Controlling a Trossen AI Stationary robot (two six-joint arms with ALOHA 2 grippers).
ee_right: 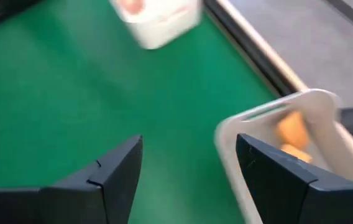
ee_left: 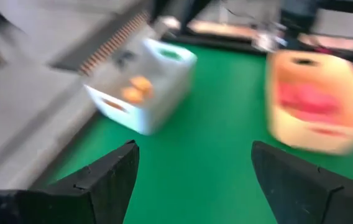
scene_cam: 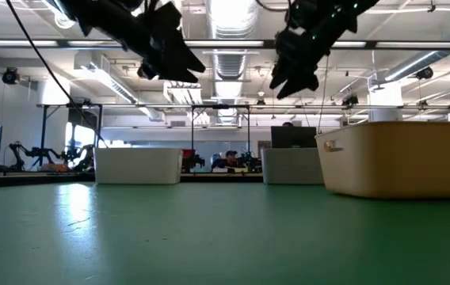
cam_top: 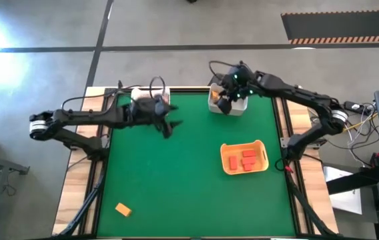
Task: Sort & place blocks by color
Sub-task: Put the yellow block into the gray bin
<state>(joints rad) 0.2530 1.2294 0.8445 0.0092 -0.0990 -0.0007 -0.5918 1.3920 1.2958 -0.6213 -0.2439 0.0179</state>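
Note:
One orange block point(cam_top: 123, 210) lies alone on the green table near its front left corner. Several red blocks point(cam_top: 245, 160) lie in the orange tray point(cam_top: 264, 152) at the right. Yellow-orange blocks point(ee_right: 291, 134) lie in the white bin point(cam_top: 239, 109) at the far edge, also seen in the left wrist view point(ee_left: 138, 90). My right gripper point(cam_top: 224, 105) hangs open and empty above this bin's near left side. My left gripper point(cam_top: 172, 126) is open and empty, raised above the table near the second white bin point(cam_top: 143, 95) at the far left.
The second white bin also shows in the right wrist view point(ee_right: 158, 18), with something pale inside. In the low view both grippers point(scene_cam: 173, 55) point(scene_cam: 296, 67) hang well above the table. Bare green table point(cam_top: 176, 180) lies between the bins, the tray and the lone block.

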